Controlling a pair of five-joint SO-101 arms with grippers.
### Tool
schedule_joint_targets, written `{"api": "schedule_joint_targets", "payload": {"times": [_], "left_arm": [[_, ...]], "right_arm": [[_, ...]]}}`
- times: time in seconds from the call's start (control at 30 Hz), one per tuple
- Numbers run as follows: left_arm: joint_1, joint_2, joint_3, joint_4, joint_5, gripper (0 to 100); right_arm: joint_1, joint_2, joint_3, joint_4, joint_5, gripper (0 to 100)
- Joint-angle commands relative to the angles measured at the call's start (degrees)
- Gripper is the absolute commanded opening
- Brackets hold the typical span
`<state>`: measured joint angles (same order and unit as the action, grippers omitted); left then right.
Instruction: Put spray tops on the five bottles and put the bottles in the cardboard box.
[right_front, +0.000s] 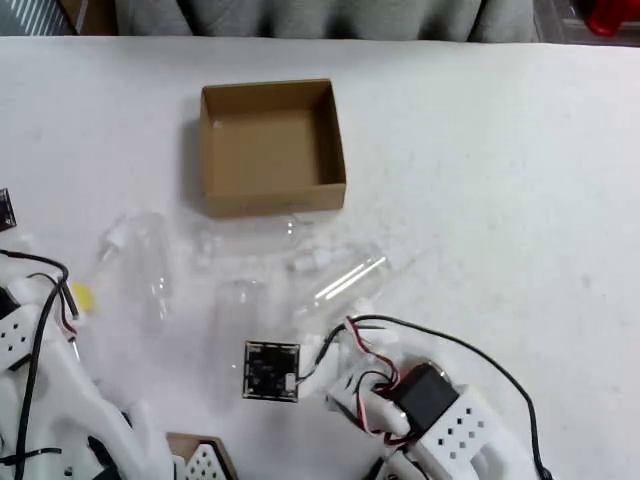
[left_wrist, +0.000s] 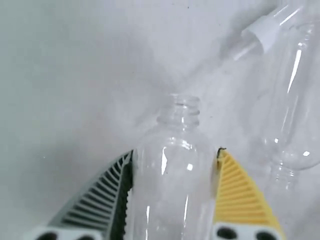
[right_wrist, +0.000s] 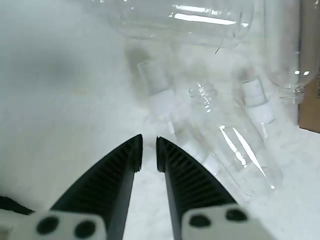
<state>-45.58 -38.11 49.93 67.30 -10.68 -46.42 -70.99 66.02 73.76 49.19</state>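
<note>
We see a white left arm (right_front: 55, 400) and a white right arm (right_front: 462, 436), trailing black cables (right_front: 470, 350) and red wires (right_front: 376, 386). Our left gripper (left_wrist: 175, 154) pairs a grey ribbed finger (left_wrist: 100, 200) with a yellow one (left_wrist: 241, 196). Our right gripper (right_wrist: 148, 145) has two black ribbed fingers (right_wrist: 110, 185).

Bright, even light; glare streaks on bottle (left_wrist: 170, 170).
</note>
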Motion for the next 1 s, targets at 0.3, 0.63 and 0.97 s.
{"api": "schedule_joint_targets", "payload": {"times": [0.3,0.63,0.97], "left_arm": [[-0.57,-0.04,-0.44,-2.02,0.88,6],[-0.57,-0.04,-0.35,-1.76,0.88,6],[-0.57,-0.31,0.53,-1.93,0.53,6]], "right_arm": [[-1.80,1.45,-8.09,1.36,-4.13,15.2],[-6.99,19.56,-23.38,9.45,-4.13,15.3],[-6.99,29.05,-24.00,9.45,4.13,25.5]]}}
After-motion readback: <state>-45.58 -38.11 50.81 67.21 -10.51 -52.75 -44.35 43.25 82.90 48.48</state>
